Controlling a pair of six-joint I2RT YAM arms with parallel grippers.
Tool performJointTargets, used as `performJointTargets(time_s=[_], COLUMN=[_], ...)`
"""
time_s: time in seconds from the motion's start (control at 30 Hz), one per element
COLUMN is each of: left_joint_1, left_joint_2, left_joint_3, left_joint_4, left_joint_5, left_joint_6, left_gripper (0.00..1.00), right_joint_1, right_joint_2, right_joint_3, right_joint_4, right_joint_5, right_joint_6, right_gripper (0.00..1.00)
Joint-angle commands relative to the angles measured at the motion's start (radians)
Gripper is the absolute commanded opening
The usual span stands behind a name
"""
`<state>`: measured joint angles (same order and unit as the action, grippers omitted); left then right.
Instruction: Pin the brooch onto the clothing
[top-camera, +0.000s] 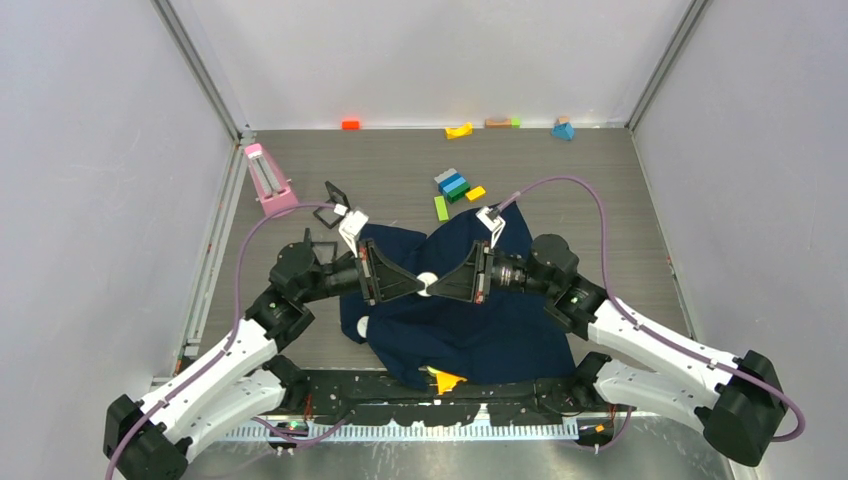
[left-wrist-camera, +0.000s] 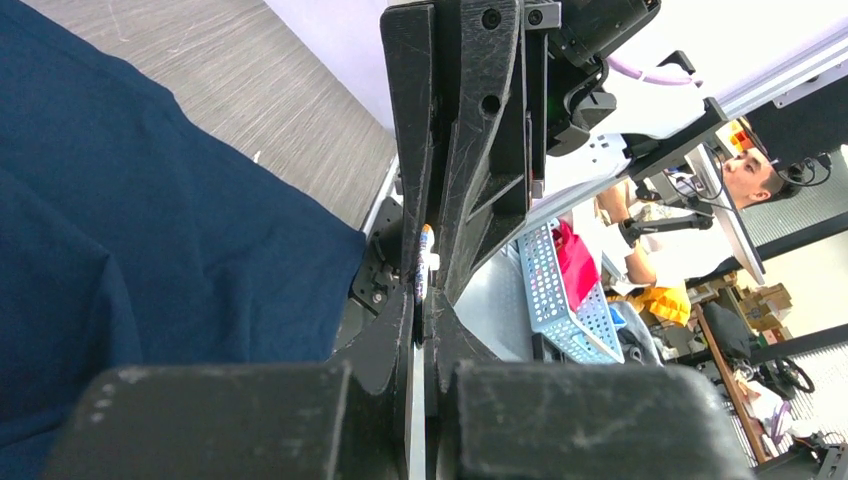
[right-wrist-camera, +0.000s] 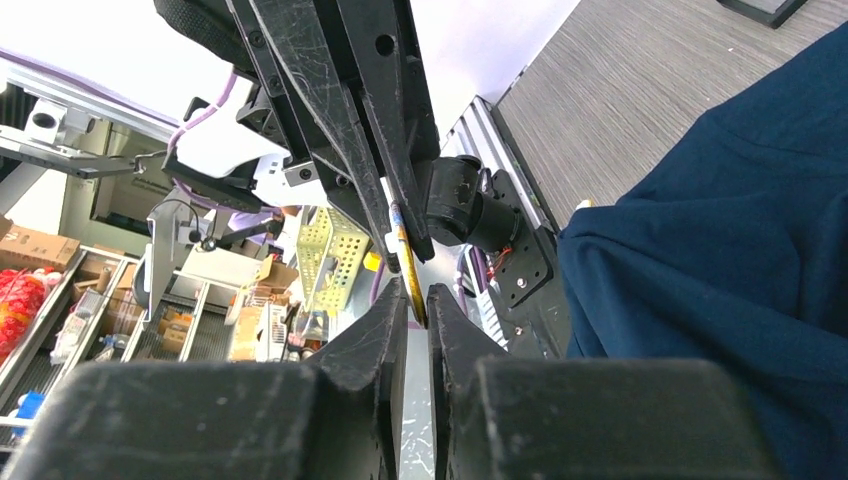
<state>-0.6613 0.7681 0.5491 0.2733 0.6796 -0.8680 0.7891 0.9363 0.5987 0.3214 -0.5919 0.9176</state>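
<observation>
Above the clothing (top-camera: 480, 330), the brooch (left-wrist-camera: 424, 262) is held edge-on to both wrist views, pale side upward; the left gripper (left-wrist-camera: 421, 312) is clamped on it; the right gripper (right-wrist-camera: 417, 305) is narrowed round its rim, contact undeterminable.

Navy T-shirt (top-camera: 480, 330) lies crumpled, mid-table twd near edge. The brooch (right-wrist-camera: 408, 272): small, round, gold face, pale back, edge-on, raised above it, prob. not touching fabric.
</observation>
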Motion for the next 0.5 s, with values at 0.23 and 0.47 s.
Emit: performJointTargets(time_s=[0.23,0.47], left_joint_1=[-0.008,-0.006], left_joint_2=[0.031,-0.011], left_joint_3=[0.041,0.019], left_joint_4=[0.128,0.032], left_joint_5=[0.220,0.139], left_joint_6=[-0.007,0.055], left_gripper=[0.00,0.00], right_joint_1=[0.001,0.001], right_joint_2=[0.143,0.115], right_joint_3=[0.023,0.025], right_joint_4=[-0.002,-0.001], right_joint_5=[0.097,0.100], right_joint_6=[0.043,0.030], right_gripper=[0.10,0.18])
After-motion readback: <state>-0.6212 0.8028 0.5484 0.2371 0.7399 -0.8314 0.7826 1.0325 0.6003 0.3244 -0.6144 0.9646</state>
